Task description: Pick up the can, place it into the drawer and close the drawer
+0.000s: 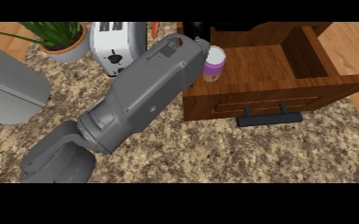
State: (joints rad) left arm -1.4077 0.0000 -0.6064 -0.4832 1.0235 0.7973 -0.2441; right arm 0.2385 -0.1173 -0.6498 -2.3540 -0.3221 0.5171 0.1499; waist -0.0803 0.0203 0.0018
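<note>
Can going into the open drawer.

A grey forearm (151, 88) is stretching from the near left across the speckled counter (210, 152), its black hand (195, 29) sitting above the purple-banded can (214, 64); whether the fingers are clasping it I cannot tell. The can is standing upright at the wooden drawer's (280, 64) left end. A white toaster (116, 45) and potted plant (61, 38) are sitting far left.

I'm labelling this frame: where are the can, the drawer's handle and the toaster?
can (214, 67): head view, on its purple side below the white top.
drawer handle (270, 119): head view, middle of the black bar.
toaster (116, 45): head view, on its white front face.
</note>
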